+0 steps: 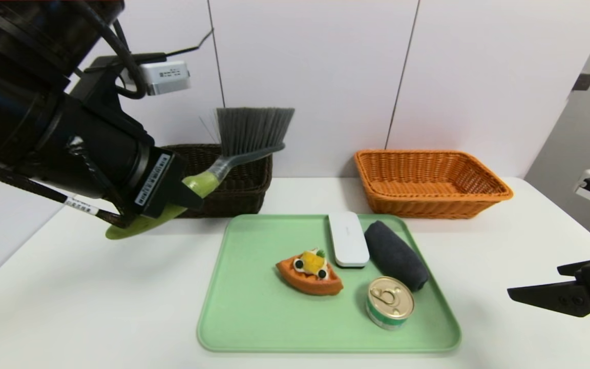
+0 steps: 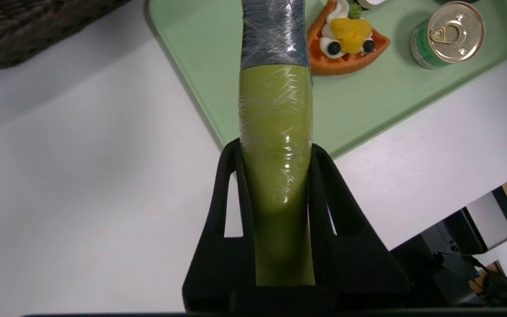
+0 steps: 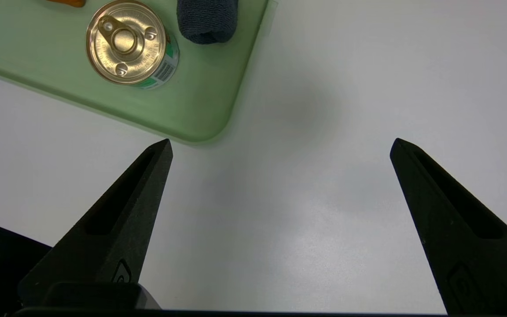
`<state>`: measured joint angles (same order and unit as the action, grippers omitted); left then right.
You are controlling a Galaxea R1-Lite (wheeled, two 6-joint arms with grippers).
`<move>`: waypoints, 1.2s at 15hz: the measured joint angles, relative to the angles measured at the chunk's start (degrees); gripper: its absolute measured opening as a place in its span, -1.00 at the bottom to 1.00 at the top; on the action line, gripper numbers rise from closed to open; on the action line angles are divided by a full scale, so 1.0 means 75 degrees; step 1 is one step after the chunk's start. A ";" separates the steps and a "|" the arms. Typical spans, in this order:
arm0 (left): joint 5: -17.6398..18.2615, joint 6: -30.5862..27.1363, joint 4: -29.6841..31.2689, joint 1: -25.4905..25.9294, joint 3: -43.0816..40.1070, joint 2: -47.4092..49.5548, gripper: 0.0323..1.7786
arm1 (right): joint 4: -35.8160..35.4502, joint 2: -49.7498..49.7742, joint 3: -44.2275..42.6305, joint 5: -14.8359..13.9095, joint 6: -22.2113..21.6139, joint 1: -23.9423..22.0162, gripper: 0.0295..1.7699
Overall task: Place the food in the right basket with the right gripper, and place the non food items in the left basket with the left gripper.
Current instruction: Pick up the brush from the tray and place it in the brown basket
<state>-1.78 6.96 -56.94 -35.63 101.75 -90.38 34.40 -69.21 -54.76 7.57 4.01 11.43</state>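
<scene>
left gripper [image 1: 182, 197] gripping brush [image 1: 246, 141], carrying toward left basket [image 1: 246, 187] | next: moving over it, releasing | right gripper [image 3: 280, 149] hanging open, idling beside tray [image 1: 233, 307]

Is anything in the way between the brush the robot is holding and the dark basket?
Nothing visible blocks it. The left gripper holds the green-handled grey-bristled brush in the air, its bristles not yet above the dark brown wicker basket.

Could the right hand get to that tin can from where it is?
Probably yes. The right hand hangs open over bare table beside the tray, and the can stands near that edge, nothing between.
</scene>
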 joint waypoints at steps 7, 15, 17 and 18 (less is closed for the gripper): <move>0.1739 -0.2960 -0.0015 0.2241 0.0567 -0.0099 -0.62 | 0.0029 0.0050 0.0070 -0.0021 -0.0050 -0.0059 0.93; 0.3342 -0.6786 -0.0033 0.3626 0.0629 -0.0995 -0.62 | 0.0029 0.0198 0.0250 -0.0054 -0.0059 -0.0070 0.93; 0.3511 -0.7778 -0.0037 0.3984 0.0759 -0.1356 -0.62 | 0.0024 0.0224 0.0293 -0.0059 -0.0059 -0.0073 0.93; 0.3581 -0.8215 -0.0037 0.4159 0.0858 -0.1547 -0.62 | 0.0024 0.0239 0.0315 -0.0055 -0.0062 -0.0073 0.93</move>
<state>25.08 -54.65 -57.22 -4.44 108.19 -101.99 34.58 -67.41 -52.40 7.16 3.55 10.89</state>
